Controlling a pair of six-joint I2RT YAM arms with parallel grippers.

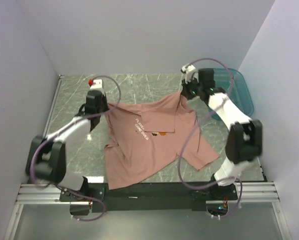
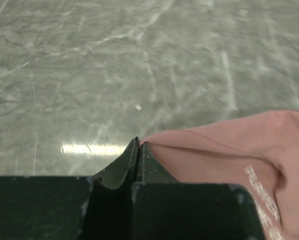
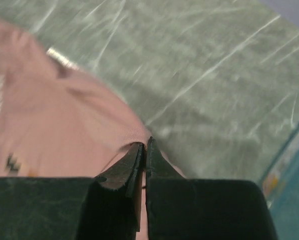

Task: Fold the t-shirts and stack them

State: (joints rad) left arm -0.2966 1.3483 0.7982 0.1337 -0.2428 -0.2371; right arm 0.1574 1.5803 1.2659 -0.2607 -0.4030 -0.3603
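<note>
One salmon-pink t-shirt (image 1: 149,145) with white text and a small orange-brown print lies spread on the grey marble table (image 1: 139,85), its far edge lifted. My left gripper (image 1: 100,106) is shut on the t-shirt's far left corner; the left wrist view shows the cloth (image 2: 229,150) pinched at the closed tips (image 2: 138,145). My right gripper (image 1: 185,94) is shut on the far right corner; the right wrist view shows cloth (image 3: 64,125) held between the closed tips (image 3: 145,145). The t-shirt hangs stretched between both grippers, its near part resting on the table.
A teal plastic bin (image 1: 239,90) stands at the far right corner, its edge showing in the right wrist view (image 3: 289,170). White walls enclose the table on three sides. The black rail (image 1: 149,190) runs along the near edge.
</note>
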